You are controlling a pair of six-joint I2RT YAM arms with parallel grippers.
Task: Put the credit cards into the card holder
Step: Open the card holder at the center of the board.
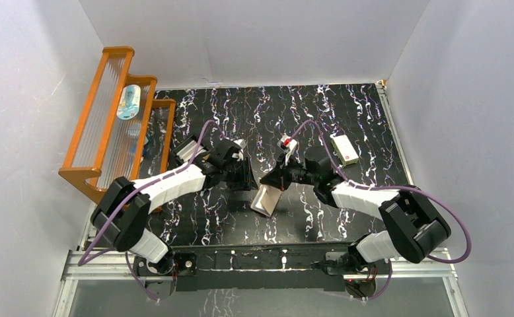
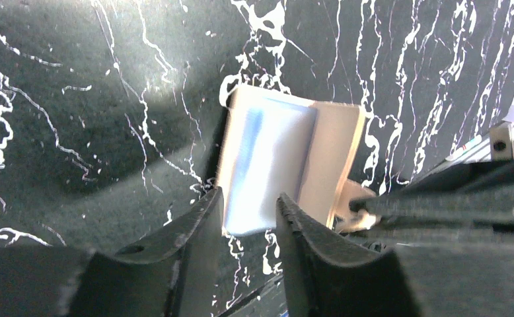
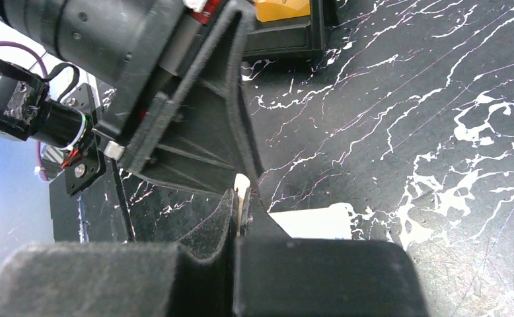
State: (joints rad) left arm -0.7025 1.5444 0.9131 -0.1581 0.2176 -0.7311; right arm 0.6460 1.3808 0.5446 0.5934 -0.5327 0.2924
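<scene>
The tan card holder [image 1: 266,200] lies open on the black marbled table between the two arms. A whitish-blue credit card [image 2: 264,165] sits on its inner face [image 2: 337,155], with the card's near edge just beyond my left fingertips. My left gripper [image 2: 249,201] is open and pinches nothing; from above it [image 1: 246,175] hovers at the holder's left. My right gripper [image 3: 241,195] is shut on the holder's thin tan tab [image 3: 242,183], also visible as the tab [image 2: 352,197] in the left wrist view. An orange-gold card [image 3: 281,9] lies in a black tray.
An orange wooden rack [image 1: 109,112] with a small bottle [image 1: 129,101] stands at the far left. A white box with a red mark [image 1: 344,149] lies at the right back. The black tray [image 3: 287,41] sits behind the left gripper body.
</scene>
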